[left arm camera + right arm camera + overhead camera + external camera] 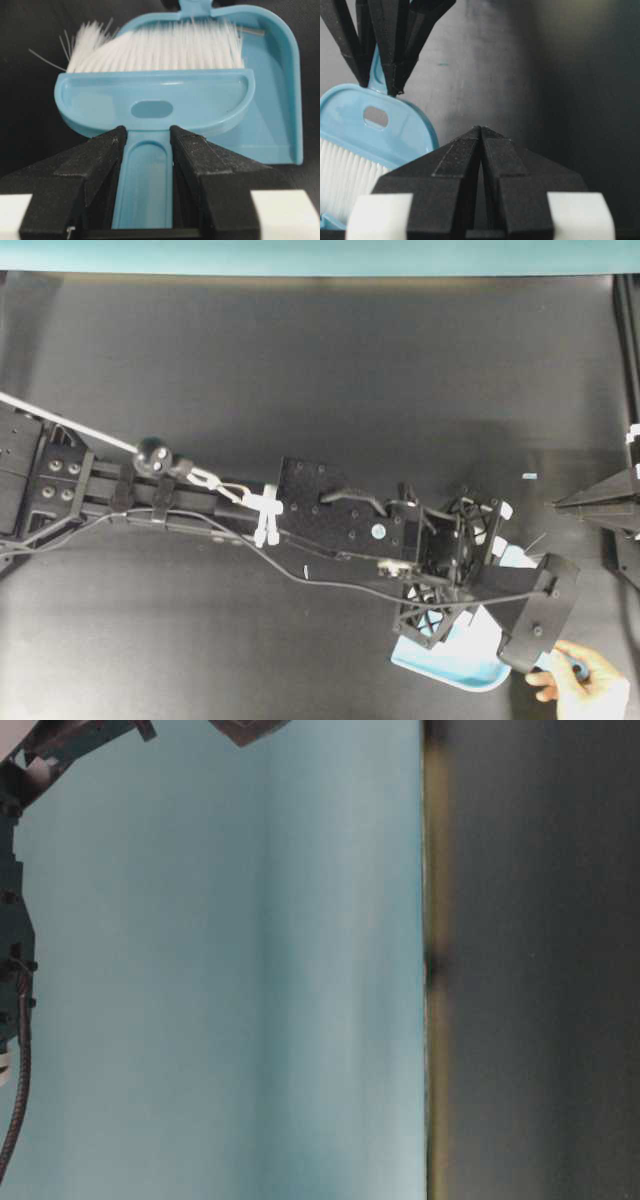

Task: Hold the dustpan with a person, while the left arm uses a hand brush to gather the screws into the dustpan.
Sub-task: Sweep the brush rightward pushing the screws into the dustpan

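My left gripper (147, 131) is shut on the slim handle of the light blue hand brush (155, 102). Its white bristles (160, 47) lie inside the light blue dustpan (282, 100). One grey screw (252, 31) lies in the pan's far corner; other screws are hidden. In the overhead view the left arm (330, 510) covers most of the dustpan (455, 670). The person's hand (588, 688) is at the pan's handle end. My right gripper (481, 131) is shut and empty, parked at the right edge (558, 503). It sees the brush (370, 125).
The table is a dark mat (300, 390) with a teal wall along its back (300, 255). A small pale scrap (529, 476) lies near the right gripper. The left arm's cables (300, 575) trail across the middle.
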Available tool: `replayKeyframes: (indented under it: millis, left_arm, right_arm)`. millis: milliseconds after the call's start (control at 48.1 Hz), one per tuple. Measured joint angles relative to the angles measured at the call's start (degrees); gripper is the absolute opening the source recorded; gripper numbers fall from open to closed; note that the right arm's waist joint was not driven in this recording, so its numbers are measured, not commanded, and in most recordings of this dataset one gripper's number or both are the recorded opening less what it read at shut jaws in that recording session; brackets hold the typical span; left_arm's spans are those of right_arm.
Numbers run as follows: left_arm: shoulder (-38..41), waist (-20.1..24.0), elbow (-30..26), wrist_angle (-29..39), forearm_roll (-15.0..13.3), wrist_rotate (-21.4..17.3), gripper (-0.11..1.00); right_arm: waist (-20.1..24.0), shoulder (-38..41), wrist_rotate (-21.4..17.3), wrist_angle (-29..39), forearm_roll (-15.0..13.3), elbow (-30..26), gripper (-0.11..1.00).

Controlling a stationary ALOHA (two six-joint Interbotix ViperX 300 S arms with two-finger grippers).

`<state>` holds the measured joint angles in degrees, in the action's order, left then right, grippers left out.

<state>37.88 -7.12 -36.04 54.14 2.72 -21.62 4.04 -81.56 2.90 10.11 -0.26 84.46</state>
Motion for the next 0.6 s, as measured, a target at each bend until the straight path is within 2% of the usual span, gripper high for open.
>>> replayKeyframes:
  millis: [229,374,520,603]
  left_arm:
    - [-2.11,0.53,0.44,8.26,0.0,0.18,0.3]
    - [-8.26,1.58,2.72,10.99,-0.09,0.26,0.3]
    - [-16.61,2.37,10.55,7.38,0.09,0.18,0.3]
    - [-20.3,2.2,17.31,5.45,0.0,0.26,0.3]
  right_arm:
    - [0.0,0.0,0.0,0.0,0.0,0.0,0.0]
    - [0.0,0.0,0.0,-0.09,0.0,0.0,0.0]
    - [0.0,0.0,0.0,0.0,0.0,0.0,0.0]
    - [0.0,0.0,0.0,0.0,0.0,0.0,0.0]
